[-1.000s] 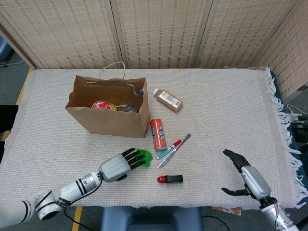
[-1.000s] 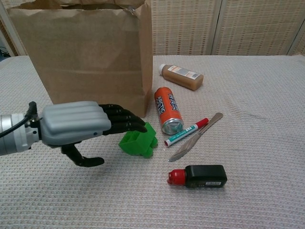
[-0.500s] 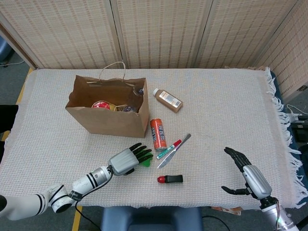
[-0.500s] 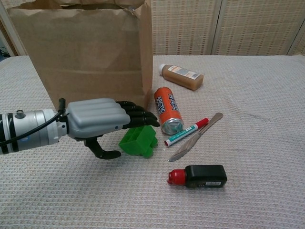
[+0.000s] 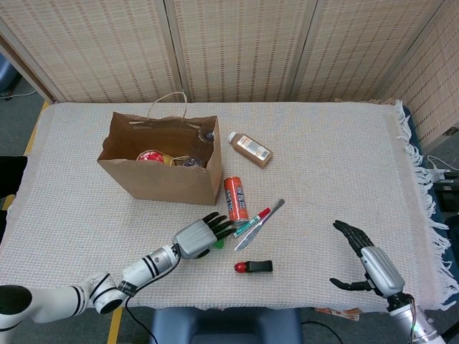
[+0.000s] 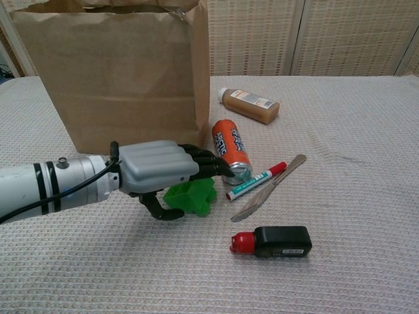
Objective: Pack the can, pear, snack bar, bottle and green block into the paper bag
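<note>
over the last second i've pushed my left hand [image 6: 163,171] rightward, from beside the green block [image 6: 194,196] to right over it; the fingers now drape across its top with the thumb hooked under the near-left side. i can't tell yet whether they've actually clamped on the block or are only resting on it. the block itself sits where it was, on the cloth just in front of the paper bag [image 5: 161,175], left of the orange can [image 5: 235,198]. the fingertips have come close to the can's near end, so closing carelessly could nudge it.

my right hand [image 5: 367,264] hasn't moved: near right of the table, fingers spread, holding nothing. the brown bottle [image 5: 250,149] lies to the right of the bag, not yet packed. i judge the grasp comes next, then the lift into the bag.
</note>
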Tool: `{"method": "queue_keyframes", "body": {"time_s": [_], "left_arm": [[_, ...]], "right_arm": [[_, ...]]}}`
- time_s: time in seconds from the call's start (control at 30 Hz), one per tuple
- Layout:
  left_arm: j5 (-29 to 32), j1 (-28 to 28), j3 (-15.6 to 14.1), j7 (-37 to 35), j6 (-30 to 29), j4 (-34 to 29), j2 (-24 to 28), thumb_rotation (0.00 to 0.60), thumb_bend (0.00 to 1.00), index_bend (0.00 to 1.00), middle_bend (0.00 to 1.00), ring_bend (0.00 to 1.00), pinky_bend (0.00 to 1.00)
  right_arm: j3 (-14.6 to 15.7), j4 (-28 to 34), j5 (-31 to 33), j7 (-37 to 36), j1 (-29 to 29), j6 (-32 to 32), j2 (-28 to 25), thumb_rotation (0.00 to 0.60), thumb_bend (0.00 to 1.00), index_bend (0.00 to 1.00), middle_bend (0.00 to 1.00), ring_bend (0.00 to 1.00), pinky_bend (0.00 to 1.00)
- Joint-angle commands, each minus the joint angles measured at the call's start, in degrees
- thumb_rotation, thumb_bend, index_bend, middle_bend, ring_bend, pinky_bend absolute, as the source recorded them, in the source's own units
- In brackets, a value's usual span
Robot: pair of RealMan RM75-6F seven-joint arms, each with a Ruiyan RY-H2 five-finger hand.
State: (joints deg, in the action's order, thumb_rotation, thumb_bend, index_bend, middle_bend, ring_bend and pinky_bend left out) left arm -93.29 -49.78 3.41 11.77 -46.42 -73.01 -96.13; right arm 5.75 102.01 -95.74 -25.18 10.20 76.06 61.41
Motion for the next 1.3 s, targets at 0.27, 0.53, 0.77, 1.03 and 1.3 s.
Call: {"method": "queue_keyframes", "body": {"time_s": [0.27, 0.53, 0.77, 1.03, 1.3], "left_arm": [[1.7, -0.4, -0.3, 0.0, -1.6, 5.6, -4.4, 0.600, 0.49, 0.21, 0.12, 0.11, 0.26], [1.4, 1.3, -0.9, 0.0, -6.3, 8.6, -5.2, 0.600, 0.63, 0.61, 0.60, 0.55, 0.69], [-0.7, 3.0, -3.0, 0.5, -10.0, 3.8, 0.3, 0.600, 0.64, 0.69, 0.71, 0.65, 0.74], [-0.7, 12.2, -9.3, 2.3, -18.8, -11.1, 20.1, 0.600, 0.65, 0.73, 0.74, 0.67, 0.75], [7.4, 20.6, -3.9, -0.2, -30.8, -7.6, 24.4, 0.600, 0.65, 0.73, 0.75, 0.68, 0.74]], "right_arm": [[0.1, 0.3, 0.5, 0.1, 0.2, -0.7, -0.3, 0.600, 0.04, 0.00, 0.00, 0.00, 0.00], [0.3, 0.5, 0.7, 0.2, 0.3, -1.1, -0.5, 0.600, 0.04, 0.00, 0.00, 0.00, 0.00], [0.4, 0.6, 0.9, -0.2, 0.1, -0.8, -0.8, 0.600, 0.04, 0.00, 0.00, 0.00, 0.00], [0.5, 0.8, 0.8, -0.2, -0.2, -0.6, -1.0, 0.600, 0.04, 0.00, 0.00, 0.00, 0.00], [0.4, 0.7, 1.2, 0.4, -0.5, -0.5, -0.7, 0.600, 0.04, 0.00, 0.00, 0.00, 0.00]]}}
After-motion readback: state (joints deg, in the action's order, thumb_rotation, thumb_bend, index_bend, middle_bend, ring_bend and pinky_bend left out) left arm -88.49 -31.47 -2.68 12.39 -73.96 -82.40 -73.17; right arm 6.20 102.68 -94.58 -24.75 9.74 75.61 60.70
